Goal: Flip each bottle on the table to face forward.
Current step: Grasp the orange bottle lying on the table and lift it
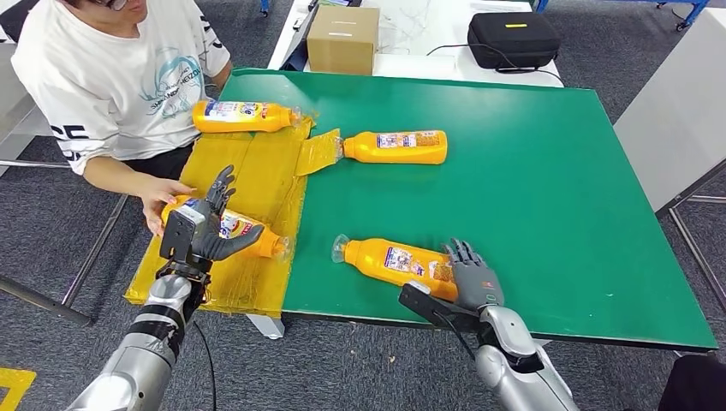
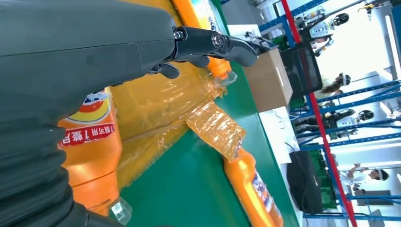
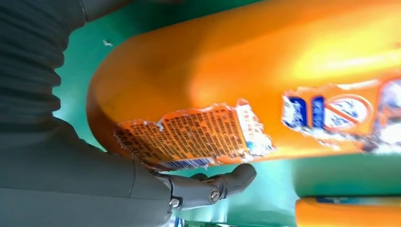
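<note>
1. Right now four orange bottles lie on their sides. Two are on the green table and two are on the yellow sheet at its left end.
2. The right hand rests against the end of the near bottle. Its fingers touch the bottle, but I cannot tell if they really grip it. This bottle shows its small-print back label, so I think the hand is there to roll it over.
3. The left hand is over the left bottle on the yellow sheet. Its fingers are spread apart and it holds nothing.
4. A person's hand has hold of that left bottle's end.
5. The far bottle and the middle bottle lie well apart from both robot hands. They look like they wait their turn.
6. A cardboard box and a black case sit on a white table behind.
</note>
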You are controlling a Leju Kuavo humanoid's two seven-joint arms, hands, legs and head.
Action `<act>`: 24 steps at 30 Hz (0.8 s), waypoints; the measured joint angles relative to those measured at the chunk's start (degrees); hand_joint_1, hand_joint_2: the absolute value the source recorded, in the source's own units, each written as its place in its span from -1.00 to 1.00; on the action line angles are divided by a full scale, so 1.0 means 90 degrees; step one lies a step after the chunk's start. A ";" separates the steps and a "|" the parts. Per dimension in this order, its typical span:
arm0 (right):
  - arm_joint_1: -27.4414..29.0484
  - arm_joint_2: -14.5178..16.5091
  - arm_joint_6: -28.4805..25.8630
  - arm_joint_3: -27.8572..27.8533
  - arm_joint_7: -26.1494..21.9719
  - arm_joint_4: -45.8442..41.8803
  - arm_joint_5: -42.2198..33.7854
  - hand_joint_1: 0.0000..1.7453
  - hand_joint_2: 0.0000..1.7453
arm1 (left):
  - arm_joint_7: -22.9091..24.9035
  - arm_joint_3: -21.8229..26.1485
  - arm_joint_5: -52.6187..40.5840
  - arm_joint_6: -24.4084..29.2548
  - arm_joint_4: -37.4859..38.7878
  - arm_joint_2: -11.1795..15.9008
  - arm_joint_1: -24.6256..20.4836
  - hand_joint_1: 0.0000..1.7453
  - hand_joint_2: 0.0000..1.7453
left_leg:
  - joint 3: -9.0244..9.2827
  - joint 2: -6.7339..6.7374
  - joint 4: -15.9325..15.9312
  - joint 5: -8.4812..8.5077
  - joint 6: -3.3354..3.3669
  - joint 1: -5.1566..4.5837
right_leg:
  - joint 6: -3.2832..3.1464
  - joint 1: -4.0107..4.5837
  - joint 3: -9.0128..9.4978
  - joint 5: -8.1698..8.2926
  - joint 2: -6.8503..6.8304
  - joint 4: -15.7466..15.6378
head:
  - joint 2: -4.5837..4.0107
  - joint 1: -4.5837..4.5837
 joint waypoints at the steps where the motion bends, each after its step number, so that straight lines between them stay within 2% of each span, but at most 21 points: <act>1: 0.0008 -0.0050 0.0100 -0.0001 0.0043 -0.0046 0.0027 1.00 1.00 | -0.0001 0.0000 0.0017 -0.0024 -0.0038 -0.0012 0.0018 -1.00 1.00 | 0.0000 0.0000 0.0000 0.0000 0.0000 0.0000 | 0.0000 0.0000 0.0000 0.0000 0.0000 0.0000 | 0.0000 0.0000; 5: 0.0012 -0.0217 0.0371 -0.0013 0.0089 -0.0116 0.0011 1.00 1.00 | -0.0001 0.0000 0.0066 -0.0101 -0.0156 -0.0051 0.0079 -1.00 1.00 | -0.0001 0.0001 0.0000 0.0000 0.0000 0.0000 | -0.0001 0.0000 0.0001 -0.0001 0.0000 0.0000 | 0.0000 0.0000; 11: -0.0046 -0.0282 0.0474 -0.0015 0.0027 -0.0112 -0.0089 1.00 1.00 | -0.0001 0.0000 0.0076 -0.0127 -0.0189 -0.0080 0.0096 -1.00 1.00 | -0.0002 -0.0001 0.0000 -0.0001 0.0001 -0.0001 | -0.0001 -0.0002 0.0002 -0.0001 -0.0001 0.0000 | 0.0000 0.0001; 19: -0.0345 -0.0312 0.0801 -0.0047 -0.0703 0.0225 -0.1041 1.00 1.00 | -0.0001 -0.0015 0.0275 -0.0367 -0.0188 -0.0088 0.0084 -1.00 1.00 | 0.0006 0.0012 0.0000 -0.0001 0.0001 0.0000 | 0.0000 0.0000 0.0002 0.0002 0.0004 -0.0001 | 0.0000 -0.0001; 24: -0.0427 -0.0231 0.0481 -0.0115 -0.1066 0.0476 -0.1708 1.00 1.00 | -0.0001 -0.0044 0.0402 -0.0435 -0.0180 -0.0102 0.0041 -1.00 1.00 | 0.0008 0.0012 0.0000 0.0000 0.0000 0.0001 | -0.0001 0.0002 0.0002 0.0003 0.0004 0.0000 | 0.0000 -0.0001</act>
